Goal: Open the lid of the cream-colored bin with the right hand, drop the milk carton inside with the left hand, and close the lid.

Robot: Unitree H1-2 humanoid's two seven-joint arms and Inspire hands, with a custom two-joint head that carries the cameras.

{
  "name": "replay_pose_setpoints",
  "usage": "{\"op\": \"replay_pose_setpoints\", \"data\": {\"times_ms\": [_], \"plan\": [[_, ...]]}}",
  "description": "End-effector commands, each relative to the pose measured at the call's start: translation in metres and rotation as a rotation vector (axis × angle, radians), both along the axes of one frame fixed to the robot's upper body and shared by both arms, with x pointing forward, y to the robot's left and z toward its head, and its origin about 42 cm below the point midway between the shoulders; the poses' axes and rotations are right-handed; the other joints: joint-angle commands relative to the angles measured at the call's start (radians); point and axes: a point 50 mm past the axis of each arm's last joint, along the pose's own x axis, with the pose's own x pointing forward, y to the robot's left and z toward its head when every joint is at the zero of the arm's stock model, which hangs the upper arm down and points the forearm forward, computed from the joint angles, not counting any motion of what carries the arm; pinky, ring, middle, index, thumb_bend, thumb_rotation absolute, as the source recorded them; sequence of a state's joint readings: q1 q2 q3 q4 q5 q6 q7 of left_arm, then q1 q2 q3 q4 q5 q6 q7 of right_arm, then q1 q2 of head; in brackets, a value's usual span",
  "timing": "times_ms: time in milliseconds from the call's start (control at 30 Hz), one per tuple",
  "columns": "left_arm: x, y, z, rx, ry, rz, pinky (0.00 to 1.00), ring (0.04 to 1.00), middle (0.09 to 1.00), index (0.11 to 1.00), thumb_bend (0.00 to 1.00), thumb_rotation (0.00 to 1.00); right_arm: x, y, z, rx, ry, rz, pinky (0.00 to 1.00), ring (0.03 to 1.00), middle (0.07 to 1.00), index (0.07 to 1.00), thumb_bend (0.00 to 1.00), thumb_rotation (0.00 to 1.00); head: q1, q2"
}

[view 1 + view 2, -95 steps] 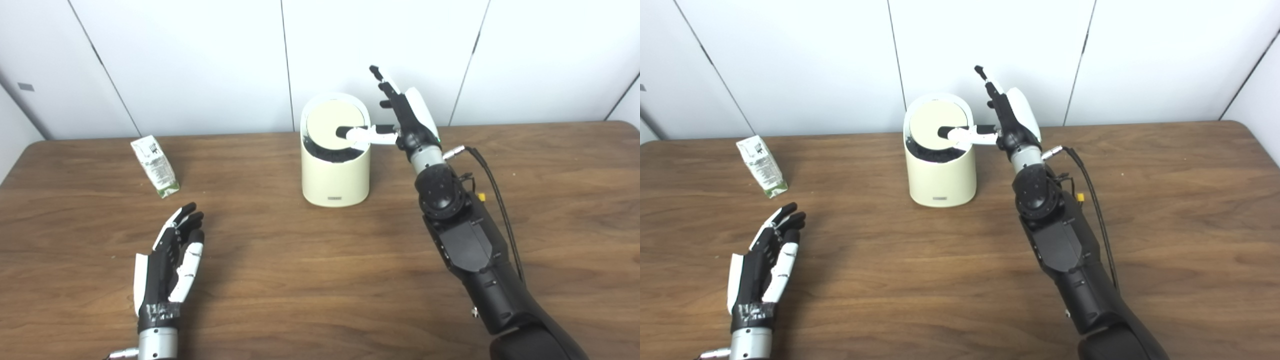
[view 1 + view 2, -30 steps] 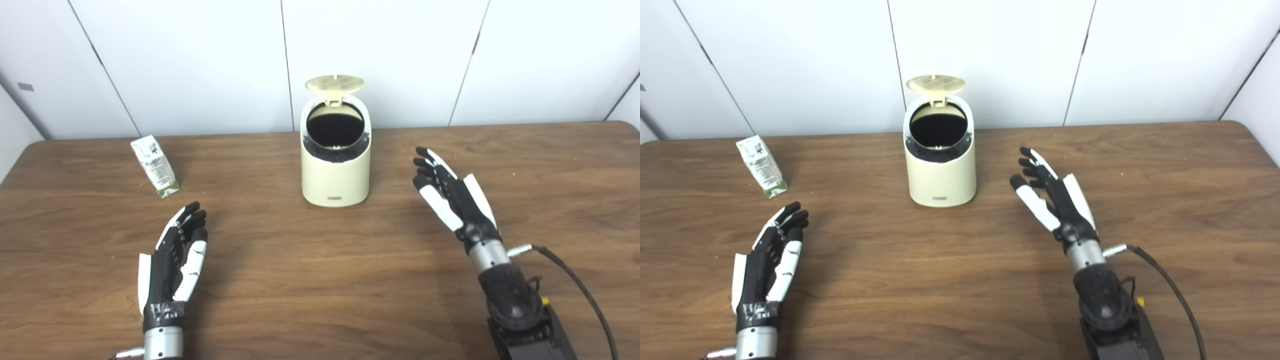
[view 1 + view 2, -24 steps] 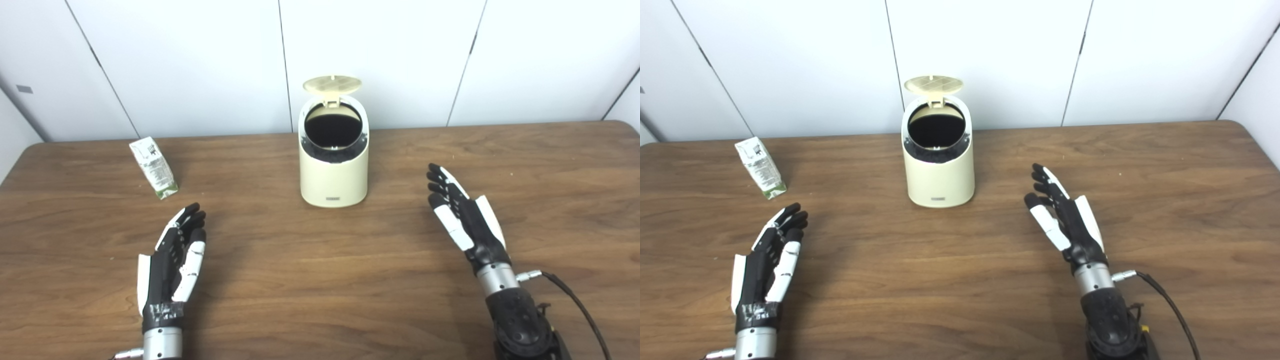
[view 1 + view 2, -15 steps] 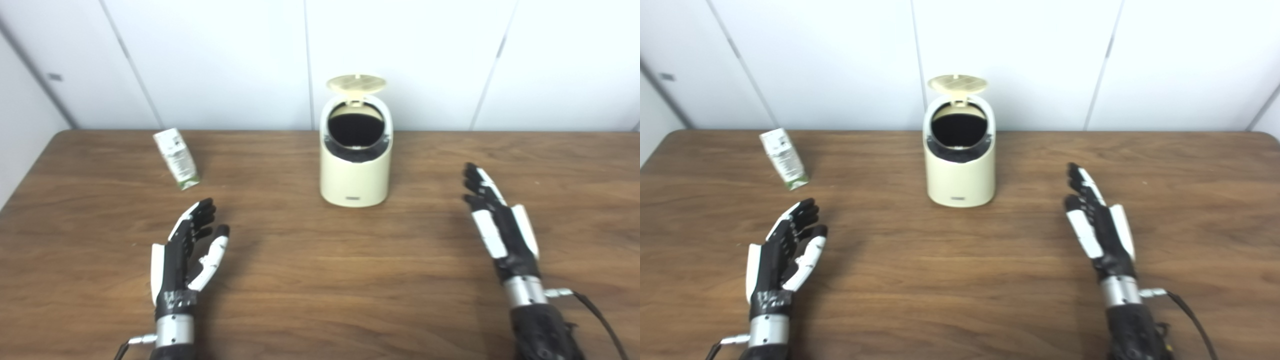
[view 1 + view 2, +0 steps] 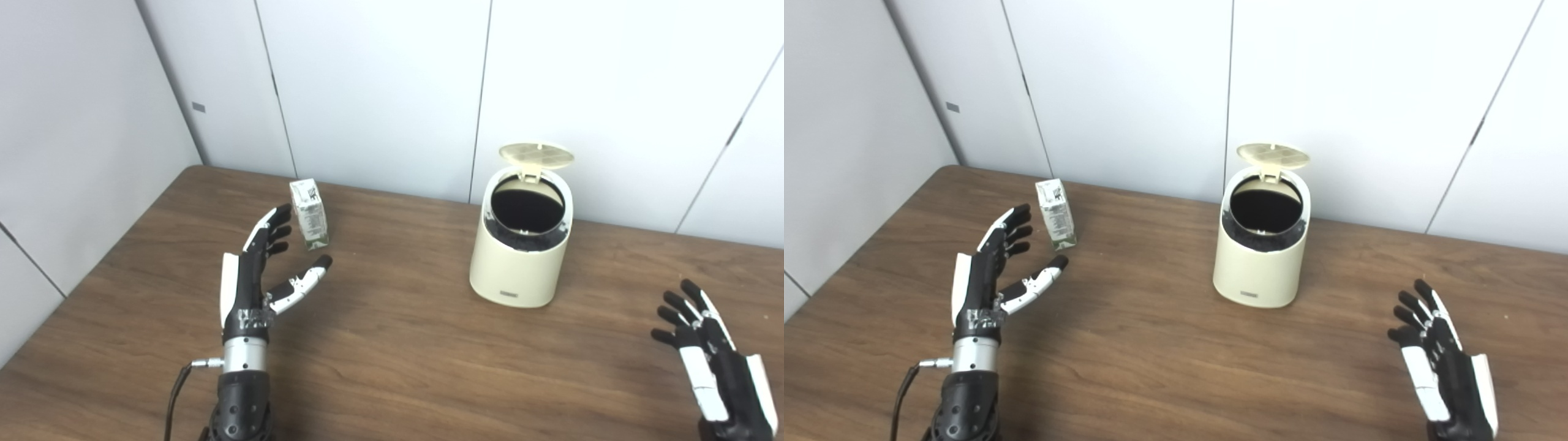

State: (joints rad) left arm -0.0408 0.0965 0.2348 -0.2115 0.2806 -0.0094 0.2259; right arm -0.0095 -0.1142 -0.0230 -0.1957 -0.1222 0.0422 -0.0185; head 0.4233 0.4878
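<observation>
While the bin (image 5: 519,257) sits with its lid (image 5: 536,155) flipped up, both my hands hold nothing.
Left hand (image 5: 257,275) is spread wide just short of the upright carton (image 5: 309,214); right hand (image 5: 713,367) hovers splayed, well apart from the bin.

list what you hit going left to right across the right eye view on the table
left hand → milk carton → cream-colored bin, its lid up → right hand
</observation>
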Motion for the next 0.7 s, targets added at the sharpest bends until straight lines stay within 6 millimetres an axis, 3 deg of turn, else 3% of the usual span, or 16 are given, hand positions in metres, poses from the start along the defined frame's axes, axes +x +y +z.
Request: {"op": "replay_pose_setpoints", "data": {"times_ms": [0,200,333,533,667], "plan": [[0.012,0.01,0.022,0.059,-0.061,0.04,0.77,0.816,0.863,0.894,0.79,0.13,0.006,0.005,0.016,-0.015,-0.059,-0.018,0.65,0.791,0.82,0.882,0.6,0.85,-0.001,0.001],[0.036,0.028,0.036,0.109,-0.059,0.08,0.71,0.802,0.853,0.876,0.89,0.2,0.007,0.01,0.019,-0.006,-0.05,-0.034,0.61,0.765,0.798,0.876,0.63,0.84,-0.002,-0.005],[0.056,0.042,0.044,0.144,-0.053,0.074,0.74,0.831,0.871,0.892,0.91,0.14,0.006,0.014,0.023,0.012,-0.046,-0.037,0.58,0.749,0.786,0.869,0.62,0.82,-0.018,0.004],[0.087,0.054,0.047,0.183,0.002,0.051,0.76,0.846,0.878,0.904,0.95,0.14,0.004,0.02,0.028,0.027,-0.051,0.009,0.64,0.794,0.829,0.906,0.67,0.83,-0.03,0.009],[0.104,0.056,0.048,0.2,0.039,0.013,0.77,0.871,0.896,0.923,0.96,0.12,0.001,0.022,0.032,0.038,-0.052,0.017,0.69,0.822,0.851,0.925,0.62,0.82,-0.031,0.009]]}}
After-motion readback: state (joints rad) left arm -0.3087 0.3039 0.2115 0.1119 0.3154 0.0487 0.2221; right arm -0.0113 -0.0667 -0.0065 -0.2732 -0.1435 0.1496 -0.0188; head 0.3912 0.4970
